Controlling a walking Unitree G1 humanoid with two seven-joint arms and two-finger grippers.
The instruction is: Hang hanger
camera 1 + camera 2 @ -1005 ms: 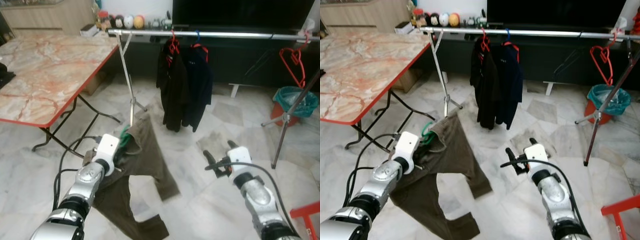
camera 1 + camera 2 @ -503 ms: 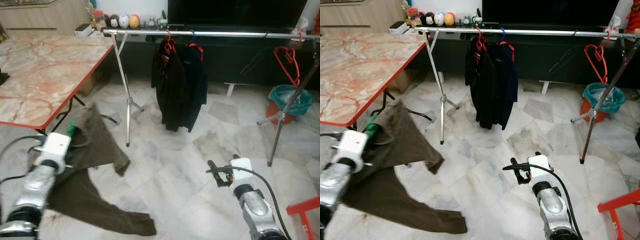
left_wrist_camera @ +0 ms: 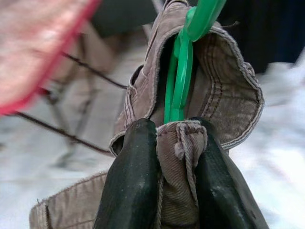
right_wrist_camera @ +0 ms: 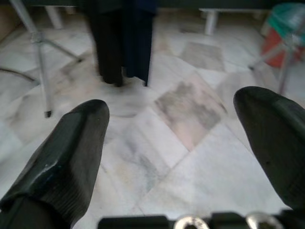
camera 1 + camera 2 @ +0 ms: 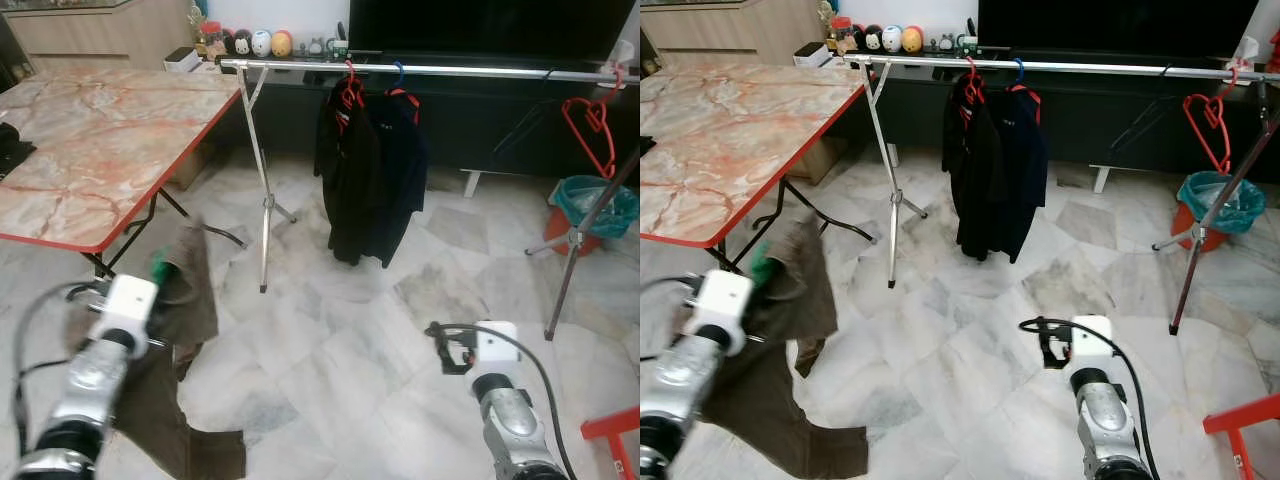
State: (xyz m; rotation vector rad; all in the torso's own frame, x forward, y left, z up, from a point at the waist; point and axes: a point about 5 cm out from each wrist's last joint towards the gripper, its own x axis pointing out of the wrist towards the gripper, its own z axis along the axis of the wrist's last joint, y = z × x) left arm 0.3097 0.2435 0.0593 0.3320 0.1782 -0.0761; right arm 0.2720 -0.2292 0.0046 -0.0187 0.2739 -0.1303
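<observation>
Green hanger (image 3: 183, 71) threaded through brown trousers (image 5: 185, 300), low on the robot's left beside the marble table (image 5: 100, 140). Pinched together with a fold of trouser cloth between the closed fingers of the left gripper (image 3: 176, 143); trouser legs trailing onto the floor. Right gripper (image 4: 186, 143) spread wide, holding nothing, above the marble tiles. Further ahead, a clothes rail (image 5: 450, 70) with two dark garments (image 5: 370, 170) and a red hanger (image 5: 590, 125).

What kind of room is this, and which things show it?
Most likely a living room at home, used for drying or sorting laundry. A dark TV screen stands over a low cabinet, a metal clothes rail holds dark garments, and a marble-patterned folding table stands on the tiled floor.
</observation>
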